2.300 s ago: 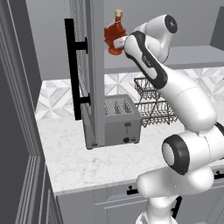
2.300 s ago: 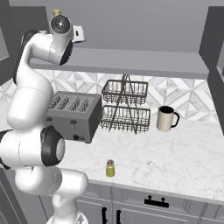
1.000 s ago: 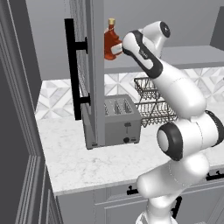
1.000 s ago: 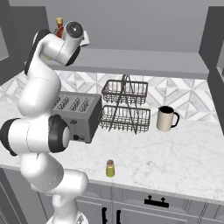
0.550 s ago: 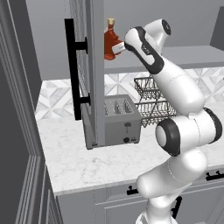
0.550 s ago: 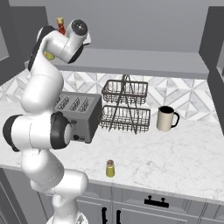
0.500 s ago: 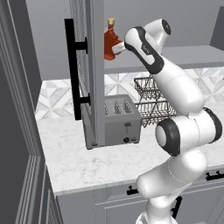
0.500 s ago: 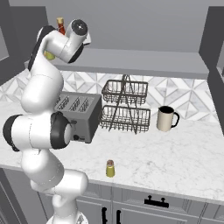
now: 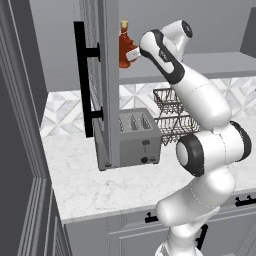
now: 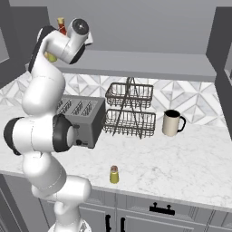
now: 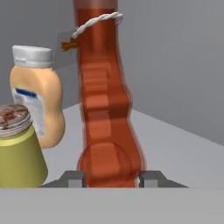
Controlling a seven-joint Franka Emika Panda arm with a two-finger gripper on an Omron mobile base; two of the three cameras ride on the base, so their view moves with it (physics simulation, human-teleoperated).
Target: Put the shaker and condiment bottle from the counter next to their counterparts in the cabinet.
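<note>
**While the bottle hangs at the shelf, the shaker waits below**

You have the red maple-leaf-shaped condiment bottle (image 9: 125, 49) with its tan-yellow cap up at the flat grey shelf of the grey wall cabinet (image 10: 149, 63), close beside the open door with the long black vertical bar handle (image 9: 81, 80). In the hand view the two-finger gripper (image 11: 112, 178) has its dark fingertips (image 11: 73, 178) pressed against either side of the bottle's lower body, so count it as clamped on the bottle, narrowly parted by the bottle's width. Whether the bottle's base already rests on the shelf you cannot tell from these views.

Just beside it on the shelf stand its counterparts: a peach-coloured squeeze bottle with a white cap (image 11: 37, 98) and a squat yellow-green jar with a silvery lid (image 11: 18, 151). So, judging by position, the first half is nearly finished: you need only set the bottle down and let go.

The second half is untouched. The small yellow cylindrical shaker (image 10: 114, 174) stands upright near the front edge of the white marble-look counter (image 10: 190, 158), well apart from the grey toaster (image 10: 84, 120) and cream mug (image 10: 171, 123).
</note>
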